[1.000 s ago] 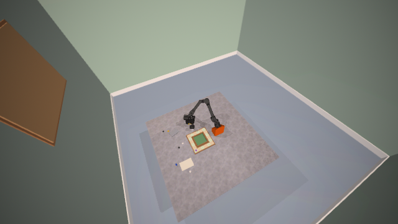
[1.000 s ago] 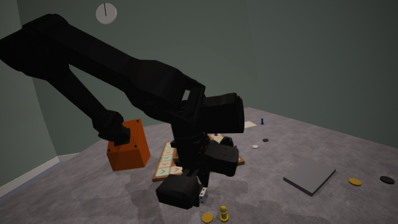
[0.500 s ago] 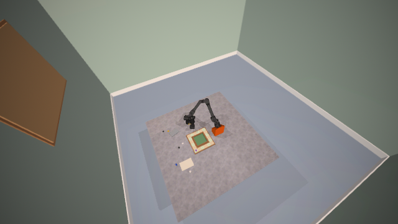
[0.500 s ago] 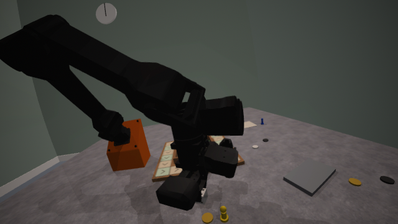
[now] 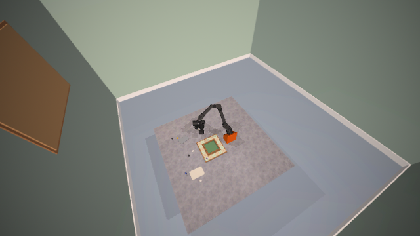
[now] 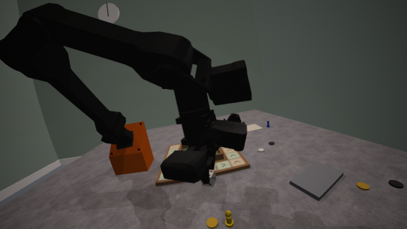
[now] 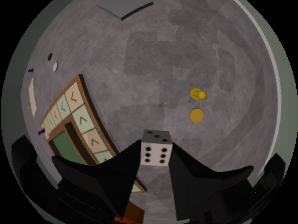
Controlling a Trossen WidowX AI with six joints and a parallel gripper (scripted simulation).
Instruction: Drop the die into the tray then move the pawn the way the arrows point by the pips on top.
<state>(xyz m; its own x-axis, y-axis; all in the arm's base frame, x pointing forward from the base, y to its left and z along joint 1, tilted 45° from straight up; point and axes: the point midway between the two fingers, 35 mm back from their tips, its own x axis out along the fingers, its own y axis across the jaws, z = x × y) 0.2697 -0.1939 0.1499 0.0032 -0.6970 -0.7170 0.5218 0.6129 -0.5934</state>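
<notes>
Top view: arm (image 5: 214, 109) reaches from its orange base (image 5: 230, 137) toward the far edge of the bench (image 5: 256, 170). The gripper (image 5: 200, 131) is low, just off the far corner of the board (image 5: 200, 145). The green tray (image 5: 210, 146) holds nothing I can make out. A small dark piece on the board's near-left corner may be the pawn (image 5: 207, 158); too small to be sure.

Exterior view: the gripper (image 6: 208, 178) is a little above the bench, with the pale die (image 6: 211, 175) between its tips, just beside the board's (image 6: 236, 166) edge.

Wrist view: the fingers are closed narrow on the die (image 7: 156, 151), six pips facing the camera.

Step in hand, as I judge it: grasp made, lift begun. Next: raise the die further, carry it over the tray and release it high enough to tumble.
</notes>
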